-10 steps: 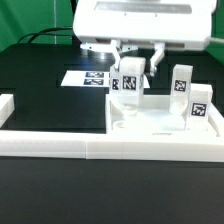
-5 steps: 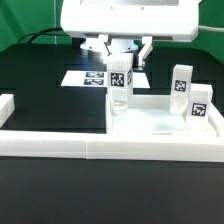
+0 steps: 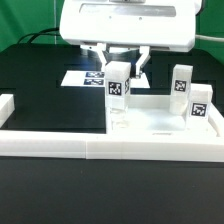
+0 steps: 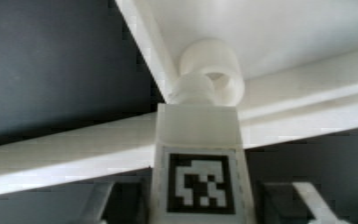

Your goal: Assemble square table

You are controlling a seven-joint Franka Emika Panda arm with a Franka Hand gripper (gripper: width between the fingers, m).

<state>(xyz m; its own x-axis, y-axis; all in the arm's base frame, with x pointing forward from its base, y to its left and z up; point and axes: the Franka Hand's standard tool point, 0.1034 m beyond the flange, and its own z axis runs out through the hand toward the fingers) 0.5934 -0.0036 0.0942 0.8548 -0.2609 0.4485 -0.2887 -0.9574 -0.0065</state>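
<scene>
Arm: the white Franka gripper (image 3: 118, 62) hangs over the near-left corner of the slab as the exterior view shows it, its jaws pinching the upper part of a small white tagged plastic leg block (image 3: 118, 88).

Held leg: upright, tag facing the exterior camera, its lower end just above or just touching the slab; I cannot tell which. The wrist view looks down the block (image 4: 199, 150) to a rounded tip sitting over a corner where white edges meet.

Slab: the large white square plastic table top (image 3: 160, 122) lies flat on the black bench (image 3: 50, 100), pushed against the long white border bars (image 3: 60, 146) at the front.

Other legs: two more white tagged blocks (image 3: 181, 84) (image 3: 199, 105) stand upright at the slab's far-right side in the exterior view, close together, well apart from the held one.

Behind: a flat white sheet of printed tags (image 3: 84, 76) lies on the bench, the marker board, untouched.

Handling, as I judge it: the leg looks rigid, light and smooth, likely to slip or tilt if pinched off-centre. Flat opposite faces near the top are the place to hold, leaving the lower end free for the corner hole.

Slab handling: stiff and broad, best left braced against the bars.
</scene>
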